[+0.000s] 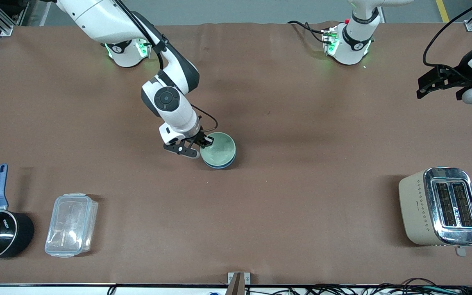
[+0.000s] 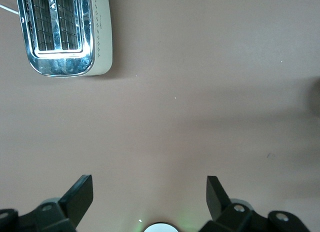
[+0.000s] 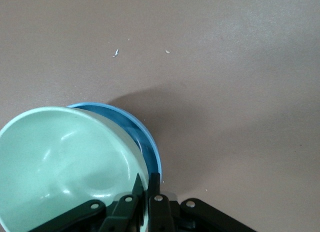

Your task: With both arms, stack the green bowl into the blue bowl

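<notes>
Toaster [image 1: 441, 207]: lower right of the frame, nearest your camera, untouched.
Worktop [image 1: 301, 123]: brown, carries everything.
Left end effector [image 2: 150, 202]: spread wide, waiting over bare worktop at the upper right edge.
Right end effector [image 1: 195, 146]: centre frame, fingers pinching the green bowl's rim.
Green bowl [image 1: 218, 147]: tilted, partly inside the blue bowl [image 3: 150, 142].
Progress: you're nearly done; seating and release remain.

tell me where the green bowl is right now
The green bowl sits tilted in the blue bowl mid-table, its rim pinched by the right gripper.
</notes>
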